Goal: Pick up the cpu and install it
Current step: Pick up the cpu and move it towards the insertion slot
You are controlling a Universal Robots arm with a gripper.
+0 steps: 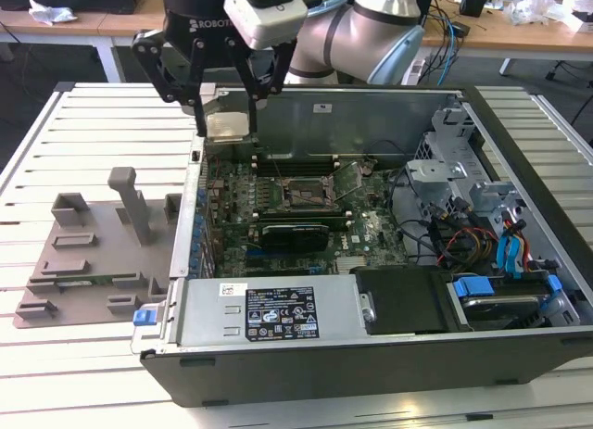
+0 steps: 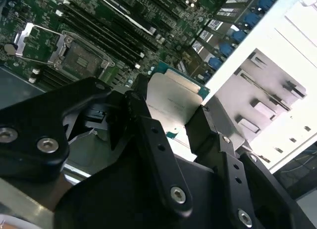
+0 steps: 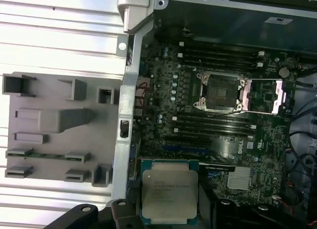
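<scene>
The cpu (image 1: 230,124), a flat square chip with a silvery top plate, hangs in the air over the back corner of the open computer case at the exterior view's left. My gripper (image 1: 228,121) is shut on it, one black finger on each side edge. In both wrist views the cpu (image 2: 174,101) (image 3: 169,188) sits between the black fingers (image 2: 148,135), above the motherboard. The square black socket (image 1: 306,194) (image 3: 221,92) (image 2: 80,57) lies open in the middle of the board, its metal frame swung aside, some way off from the held chip.
A grey parts fixture (image 1: 93,253) (image 3: 54,122) lies on the slatted table beside the case. Inside the case are a long black expansion card (image 1: 295,233), memory slots (image 3: 218,122), drive cages and cables (image 1: 473,225). The case's metal wall (image 1: 190,216) stands just below the gripper.
</scene>
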